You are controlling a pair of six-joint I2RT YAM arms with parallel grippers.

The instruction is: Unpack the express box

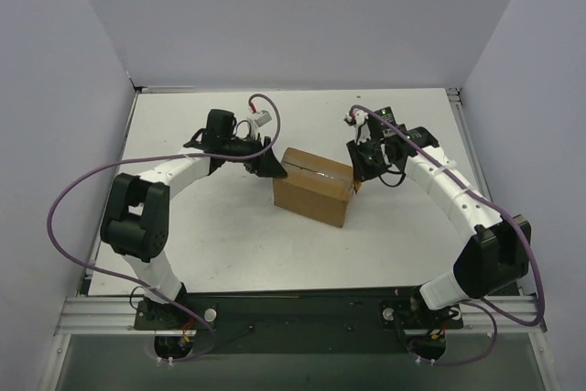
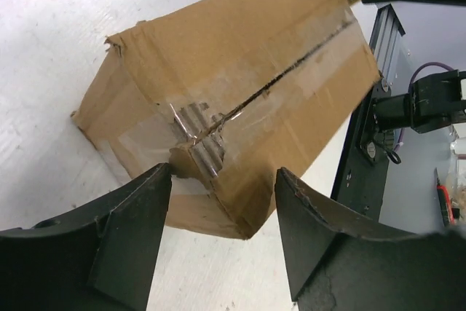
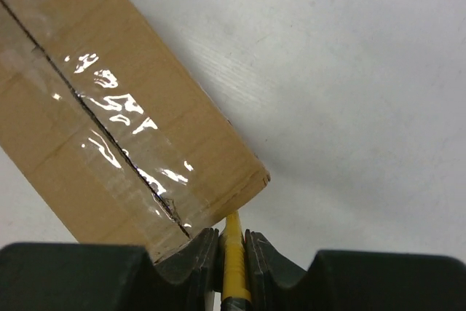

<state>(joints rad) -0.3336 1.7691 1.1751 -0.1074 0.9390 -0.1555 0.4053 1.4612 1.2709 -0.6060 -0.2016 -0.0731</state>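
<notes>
White tabletop (image 1: 229, 244): express box (image 1: 313, 187), taped seam (image 2: 291, 71) lengthwise from left gripper (image 2: 222, 180), jaws wide, to right gripper (image 3: 231, 242) clamping yellow tool (image 3: 234, 260).

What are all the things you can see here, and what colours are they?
box: one, brown cardboard, middle of the table, flaps closed
tape: one strip, clear and shiny, along the box's top seam
tool: one, thin and yellow, at the box's right end, held by the right end effector
table: one, white, under everything
cables: two, purple, one looping along each arm
left arm: one, white and black, left of the box
right arm: one, white and black, right of the box
left end effector: one, black, open, at the box's left end
right end effector: one, black, shut on the tool
</notes>
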